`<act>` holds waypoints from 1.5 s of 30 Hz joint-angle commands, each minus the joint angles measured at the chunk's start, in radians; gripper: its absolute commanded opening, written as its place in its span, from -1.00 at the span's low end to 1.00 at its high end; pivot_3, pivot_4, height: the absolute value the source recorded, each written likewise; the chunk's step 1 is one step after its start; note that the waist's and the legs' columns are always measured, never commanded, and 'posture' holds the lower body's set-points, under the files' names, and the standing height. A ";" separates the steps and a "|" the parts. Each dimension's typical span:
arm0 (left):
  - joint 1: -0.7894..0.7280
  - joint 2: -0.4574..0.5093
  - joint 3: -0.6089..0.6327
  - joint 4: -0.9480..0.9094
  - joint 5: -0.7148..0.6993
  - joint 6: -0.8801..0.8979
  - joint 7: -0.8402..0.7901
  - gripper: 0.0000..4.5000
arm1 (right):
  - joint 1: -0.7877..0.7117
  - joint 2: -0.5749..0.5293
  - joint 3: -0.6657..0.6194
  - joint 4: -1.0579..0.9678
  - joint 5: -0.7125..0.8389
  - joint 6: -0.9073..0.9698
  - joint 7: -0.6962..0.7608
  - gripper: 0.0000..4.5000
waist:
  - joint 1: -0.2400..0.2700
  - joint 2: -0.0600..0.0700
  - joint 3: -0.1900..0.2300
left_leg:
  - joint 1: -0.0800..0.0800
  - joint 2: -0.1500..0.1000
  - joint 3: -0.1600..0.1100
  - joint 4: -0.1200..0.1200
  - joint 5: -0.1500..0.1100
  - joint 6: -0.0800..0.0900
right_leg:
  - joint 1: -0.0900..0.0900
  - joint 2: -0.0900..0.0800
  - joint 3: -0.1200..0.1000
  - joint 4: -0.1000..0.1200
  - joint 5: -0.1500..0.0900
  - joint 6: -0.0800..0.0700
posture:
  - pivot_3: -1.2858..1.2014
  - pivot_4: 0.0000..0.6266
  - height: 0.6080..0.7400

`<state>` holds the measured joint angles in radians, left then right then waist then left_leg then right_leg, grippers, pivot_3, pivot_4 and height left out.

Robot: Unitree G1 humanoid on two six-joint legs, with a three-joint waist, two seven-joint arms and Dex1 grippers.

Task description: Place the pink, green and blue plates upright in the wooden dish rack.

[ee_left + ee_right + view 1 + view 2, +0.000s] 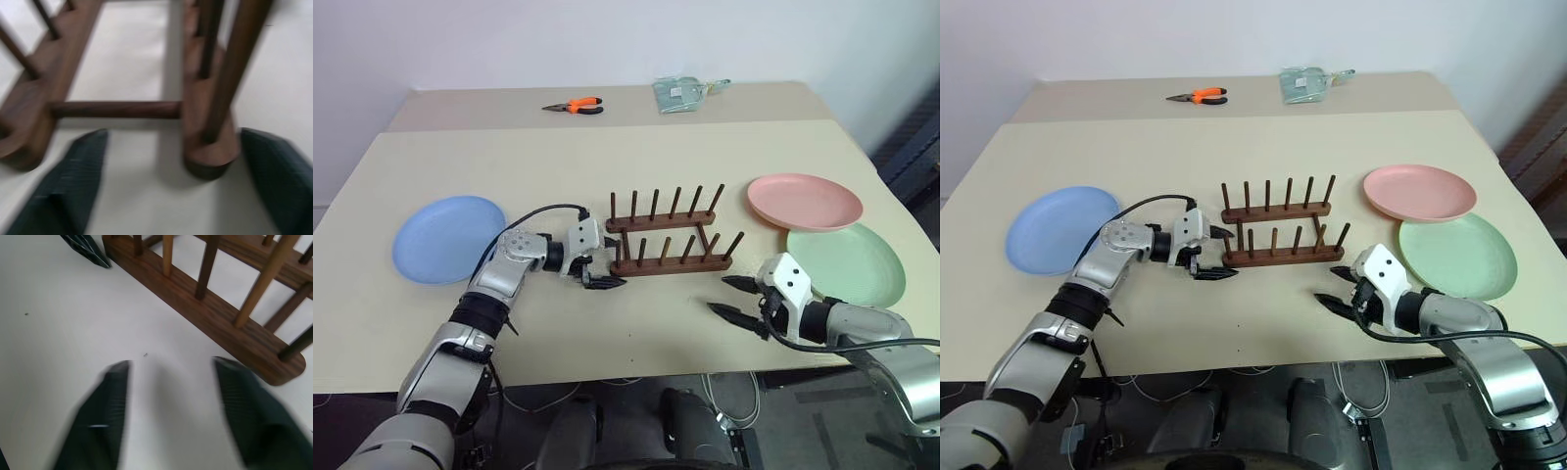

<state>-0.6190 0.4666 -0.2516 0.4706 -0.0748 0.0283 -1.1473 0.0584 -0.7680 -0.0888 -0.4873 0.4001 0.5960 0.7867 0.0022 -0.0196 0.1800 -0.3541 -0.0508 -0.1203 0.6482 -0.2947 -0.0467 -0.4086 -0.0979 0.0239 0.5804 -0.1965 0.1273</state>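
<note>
No brand, label or writing can be read on anything. The rack (671,235) stands empty near the middle of the table (607,147), its rails running left to right. The left gripper (604,274) is held at the rack's left end with its fingers spread, and the near rail's end is seen between them in the left wrist view; contact cannot be told. The right gripper (732,299) hovers just near of the rack's right end, its fingers apart and holding nothing. The blue plate (448,238) lies flat at the left. The pink plate (805,202) lies flat at the right, and the green plate (847,262) lies just near of it. Orange-handled pliers (576,106) and a clear packet (681,94) are seen at the far side.
</note>
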 commanded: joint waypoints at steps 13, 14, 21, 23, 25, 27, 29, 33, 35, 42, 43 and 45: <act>0.290 -0.053 -0.128 -0.575 0.091 0.401 0.309 -0.18 | -0.201 0.075 0.194 0.297 -0.280 -0.153 -0.132 -1.00 | 0.010 0.000 -0.001 | 0.000 0.001 0.001 0.002 0.000 0.000 | 0.002 0.001 0.000 0.000 -0.002 -0.003 | 0.03 -0.52 1.00; 0.277 -0.079 -0.122 -0.544 0.116 0.410 0.364 -0.18 | -0.223 0.086 0.204 0.326 -0.297 -0.169 -0.138 -1.00 | 0.012 0.000 -0.002 | 0.001 0.001 0.001 0.002 0.000 0.000 | 0.003 0.001 0.000 0.000 -0.002 -0.003 | 0.03 -0.52 1.00; 0.222 -0.214 -0.023 -0.408 0.110 0.444 0.594 -0.18 | -0.358 0.159 0.239 0.503 -0.377 -0.272 -0.175 -1.00 | 0.004 0.000 -0.004 | 0.002 0.000 0.000 0.003 0.000 0.000 | 0.003 0.001 0.000 0.002 0.000 -0.001 | 0.03 -0.52 1.00; 0.207 -0.217 -0.012 -0.369 0.113 0.440 0.617 -0.18 | -0.390 0.176 0.245 0.544 -0.398 -0.293 -0.187 -1.00 | 0.000 0.000 -0.005 | 0.003 0.000 0.000 0.002 0.000 0.000 | 0.003 0.001 0.000 0.002 0.000 0.000 | 0.03 -0.52 1.00; 0.196 -0.216 -0.011 -0.346 0.112 0.431 0.622 -0.18 | -0.408 0.185 0.246 0.571 -0.409 -0.309 -0.189 -1.00 | 0.000 0.001 -0.005 | 0.003 0.000 0.000 0.002 0.000 -0.001 | 0.003 0.001 0.000 0.002 0.000 0.000 | 0.03 -0.52 1.00; 0.189 -0.210 -0.018 -0.334 0.113 0.418 0.618 -0.18 | -0.417 0.189 0.244 0.587 -0.419 -0.325 -0.190 -1.00 | -0.001 0.001 -0.006 | 0.003 0.000 0.000 0.002 0.000 -0.001 | 0.003 0.001 0.000 0.002 0.001 -0.001 | 0.03 -0.52 1.00; 0.181 -0.204 -0.026 -0.321 0.119 0.400 0.613 -0.18 | -0.424 0.185 0.238 0.597 -0.426 -0.340 -0.190 -1.00 | -0.003 0.001 -0.007 | 0.003 0.000 0.000 0.002 0.000 -0.001 | 0.003 0.001 0.000 0.002 0.001 -0.002 | 0.03 -0.52 1.00; 0.181 -0.195 -0.029 -0.335 0.114 0.361 0.599 -0.19 | -0.411 0.120 0.181 0.523 -0.386 -0.325 -0.116 -0.63 | -0.011 0.002 -0.007 | 0.003 0.000 0.000 0.002 0.000 -0.001 | 0.003 0.001 0.000 0.002 0.001 -0.002 | 0.03 -0.52 1.00; 0.187 -0.193 -0.024 -0.368 0.093 0.349 0.580 -0.19 | -0.405 0.064 0.147 0.475 -0.392 -0.326 -0.100 -0.22 | -0.013 0.003 -0.007 | 0.002 -0.001 -0.001 0.002 0.000 -0.001 | 0.002 0.001 0.000 0.002 0.001 -0.002 | 0.03 -0.52 1.00; 0.231 -0.168 -0.047 -0.582 -0.064 0.334 0.369 -0.19 | -0.384 -0.160 0.023 0.407 -0.396 -0.331 -0.013 0.57 | -0.012 0.004 -0.007 | -0.001 -0.001 0.000 0.000 0.000 -0.001 | -0.001 0.000 0.000 0.001 0.002 -0.002 | 0.03 -0.52 1.00; 0.228 -0.169 -0.048 -0.588 -0.074 0.332 0.354 -0.19 | -0.392 -0.170 0.033 0.440 -0.418 -0.347 -0.019 0.57 | -0.013 0.003 -0.007 | -0.001 -0.001 0.000 0.001 0.000 -0.001 | 0.000 0.000 0.000 0.000 0.001 -0.002 | 0.03 -0.52 1.00; 0.222 -0.173 -0.049 -0.593 -0.083 0.325 0.341 -0.19 | -0.406 -0.186 0.052 0.508 -0.454 -0.390 -0.024 0.57 | -0.013 0.003 -0.007 | 0.000 -0.001 0.000 0.001 0.000 0.000 | 0.001 0.000 0.000 0.000 -0.002 -0.002 | 0.03 -0.52 1.00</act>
<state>-0.3819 0.2975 -0.3009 -0.0857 -0.1350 0.3661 -0.7900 -0.3304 -0.9352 -0.0423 -0.0205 -0.0233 0.2423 0.7684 -0.0113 -0.0165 0.1732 -0.3543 -0.0514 -0.1201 0.6494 -0.2944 -0.0472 -0.4074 -0.0977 0.0244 0.5804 -0.1989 0.1249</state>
